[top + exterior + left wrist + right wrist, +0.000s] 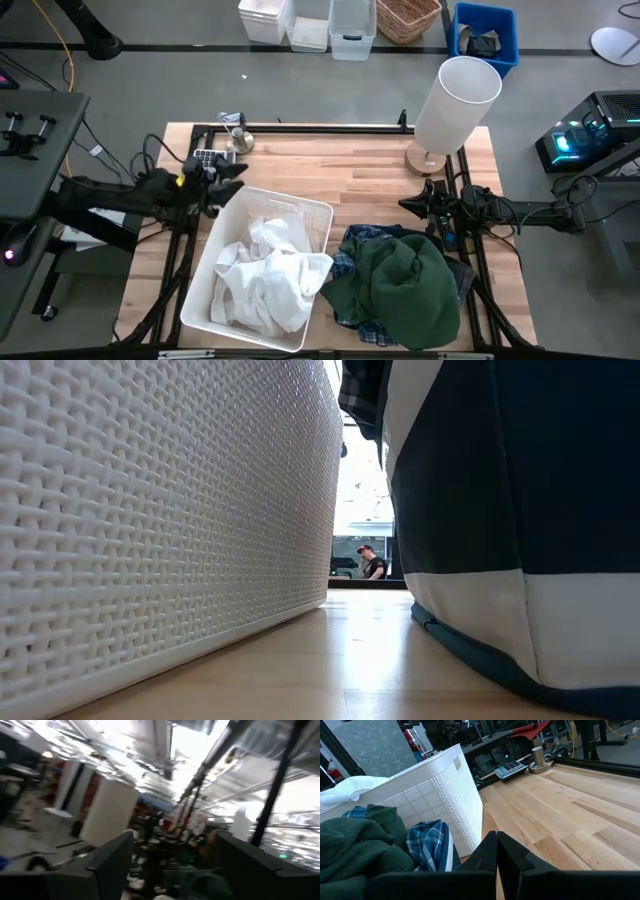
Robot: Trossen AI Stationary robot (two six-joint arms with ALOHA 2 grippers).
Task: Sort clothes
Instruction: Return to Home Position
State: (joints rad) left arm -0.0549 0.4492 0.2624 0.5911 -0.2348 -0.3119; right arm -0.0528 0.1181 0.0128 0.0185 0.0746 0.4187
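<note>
Several white garments point(265, 265) lie heaped in the white woven bin point(300, 205) at the table's near left, and they also show in the right wrist view point(350, 787). A dark green garment point(400, 285) lies on top of a blue-and-white plaid shirt point(427, 845) in the navy bin point(500, 510) at the near right. My left gripper point(235, 180) is open and empty in the air by the white bin's far left corner, and its own view point(172, 870) is blurred. My right gripper point(405, 205) is shut and empty, just beyond the navy bin's far side point(496, 851).
A tall white cylinder point(455, 100) on a wooden foot stands at the far right. A calculator point(205, 158) and a metal cup point(235, 135) sit at the far left corner. Bare wood point(340, 170) lies beyond the two bins. A person point(372, 563) sits far off in the room.
</note>
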